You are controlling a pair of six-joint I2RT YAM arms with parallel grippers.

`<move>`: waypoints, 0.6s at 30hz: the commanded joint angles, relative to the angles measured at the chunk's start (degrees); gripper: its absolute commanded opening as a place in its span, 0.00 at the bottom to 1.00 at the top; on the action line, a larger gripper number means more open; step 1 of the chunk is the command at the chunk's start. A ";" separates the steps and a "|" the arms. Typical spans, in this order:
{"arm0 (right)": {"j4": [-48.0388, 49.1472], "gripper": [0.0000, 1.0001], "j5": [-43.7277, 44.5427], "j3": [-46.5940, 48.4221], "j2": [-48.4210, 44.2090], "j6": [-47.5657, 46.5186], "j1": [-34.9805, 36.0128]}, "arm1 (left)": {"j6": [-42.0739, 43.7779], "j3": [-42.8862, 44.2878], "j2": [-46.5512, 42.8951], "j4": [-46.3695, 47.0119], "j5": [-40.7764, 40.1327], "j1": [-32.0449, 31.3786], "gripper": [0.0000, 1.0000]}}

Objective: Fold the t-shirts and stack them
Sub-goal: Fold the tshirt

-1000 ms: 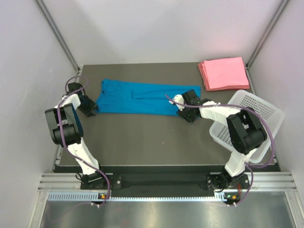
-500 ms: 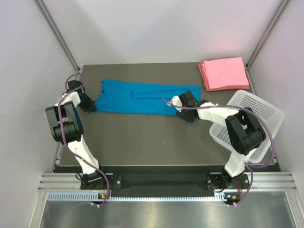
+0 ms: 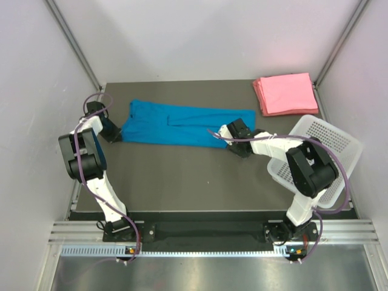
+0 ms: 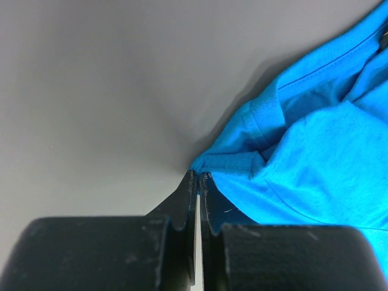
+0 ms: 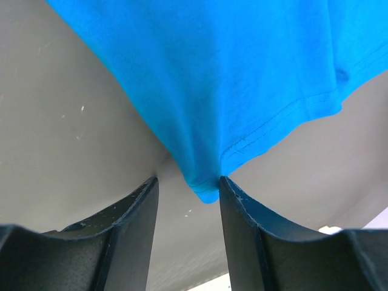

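Note:
The bright blue t-shirt (image 3: 182,124) lies spread lengthwise across the back of the dark table (image 3: 182,182). My left gripper (image 3: 119,134) sits at its left end. In the left wrist view its jaws (image 4: 198,176) are shut, pinching the hem edge of the blue cloth (image 4: 315,157) at their tips. My right gripper (image 3: 226,142) is low at the shirt's near right corner. It stands open there (image 5: 188,180), and the corner of the blue shirt (image 5: 230,73) hangs between its fingers. Pink folded t-shirts (image 3: 285,93) are stacked at the back right.
A white perforated basket (image 3: 339,136) overhangs the table's right edge beside the right arm. Walls and frame posts close in the table on the left, right and back. The near half of the table shows bare dark surface.
My left jaws have closed on the shirt's left edge. The right gripper has slid a little left along the table, with the shirt's corner now between its open fingers.

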 commanded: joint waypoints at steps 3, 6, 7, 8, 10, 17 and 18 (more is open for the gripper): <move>2.15 0.44 -1.24 -0.92 -0.01 -1.27 0.86 | 0.82 3.47 1.18 0.58 -2.68 0.11 0.00; 1.89 0.37 -1.33 -1.72 0.69 -1.10 0.95 | 0.73 4.97 2.32 0.41 -2.77 0.11 0.00; 1.45 0.31 -1.33 -1.63 1.22 -0.92 1.04 | 0.73 5.41 3.02 0.50 -2.68 0.11 0.00; 0.93 0.25 -0.89 -1.37 1.40 -0.66 1.21 | 0.64 5.93 3.46 0.58 -2.50 0.19 0.00; -0.74 0.00 -0.36 -0.67 1.58 0.75 2.35 | 0.29 7.25 5.04 0.67 -1.72 0.11 0.00; -7.51 0.00 -1.86 1.01 -0.97 10.93 8.76 | 2.48 13.49 10.23 4.19 0.66 0.19 0.00; -8.39 0.00 -1.07 0.75 -1.06 13.56 9.99 | 2.84 15.41 11.45 4.54 0.23 0.11 0.00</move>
